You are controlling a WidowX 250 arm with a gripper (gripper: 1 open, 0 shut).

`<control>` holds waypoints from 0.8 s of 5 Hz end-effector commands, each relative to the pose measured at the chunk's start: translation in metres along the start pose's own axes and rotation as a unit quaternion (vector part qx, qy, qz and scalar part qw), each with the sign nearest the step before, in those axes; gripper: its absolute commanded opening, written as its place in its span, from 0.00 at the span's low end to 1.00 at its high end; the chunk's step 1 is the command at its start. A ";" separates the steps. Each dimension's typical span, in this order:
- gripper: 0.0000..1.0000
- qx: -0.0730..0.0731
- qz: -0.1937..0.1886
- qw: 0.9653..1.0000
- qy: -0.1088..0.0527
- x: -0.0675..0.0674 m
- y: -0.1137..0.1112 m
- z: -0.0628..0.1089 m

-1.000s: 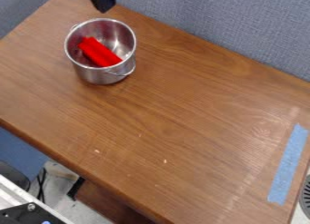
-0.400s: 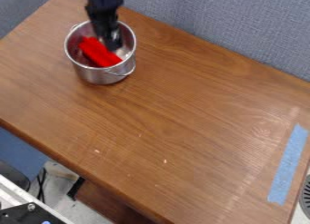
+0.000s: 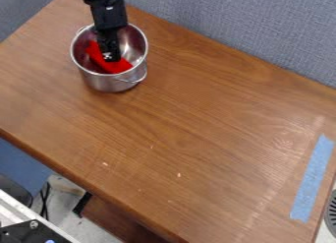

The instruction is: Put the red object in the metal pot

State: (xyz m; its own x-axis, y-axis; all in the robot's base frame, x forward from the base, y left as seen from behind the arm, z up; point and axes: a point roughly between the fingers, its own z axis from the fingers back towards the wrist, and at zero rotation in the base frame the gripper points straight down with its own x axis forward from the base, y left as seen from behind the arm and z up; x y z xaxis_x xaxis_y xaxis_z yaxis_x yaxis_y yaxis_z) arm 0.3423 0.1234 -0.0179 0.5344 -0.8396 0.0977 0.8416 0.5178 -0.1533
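Note:
The metal pot (image 3: 118, 82) stands near the table's far left corner, shiny and round, with a small handle toward the front. The red object (image 3: 92, 58) lies inside it on the bottom. My gripper (image 3: 106, 53) reaches straight down into the pot from above. Its dark fingers are shut, with the tips down on the middle of the red object. Red shows on both sides of the tips, and I cannot tell whether they actually pinch it.
The brown wooden table (image 3: 197, 129) stretches to the right and front of the pot. A strip of blue tape (image 3: 312, 186) lies near the right edge. A grey wall (image 3: 262, 30) runs behind the table's far edge.
My gripper came down from above the table's far edge into the pot, onto the red object, and closed. The pot and the red object stayed in place.

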 end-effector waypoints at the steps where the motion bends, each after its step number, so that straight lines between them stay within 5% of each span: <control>1: 0.00 -0.009 -0.136 0.990 0.022 -0.001 0.006 -0.024; 2: 0.00 -0.006 -0.135 0.991 0.023 -0.015 0.021 -0.032; 3: 0.00 -0.003 -0.132 0.991 0.022 -0.009 -0.013 -0.050; 4: 0.00 0.001 -0.117 0.993 0.023 -0.012 -0.004 -0.055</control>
State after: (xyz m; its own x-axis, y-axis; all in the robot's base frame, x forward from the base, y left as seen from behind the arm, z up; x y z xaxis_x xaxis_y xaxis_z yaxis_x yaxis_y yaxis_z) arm 0.3368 0.1275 -0.0496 0.3183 -0.9443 0.0836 0.9466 0.3118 -0.0818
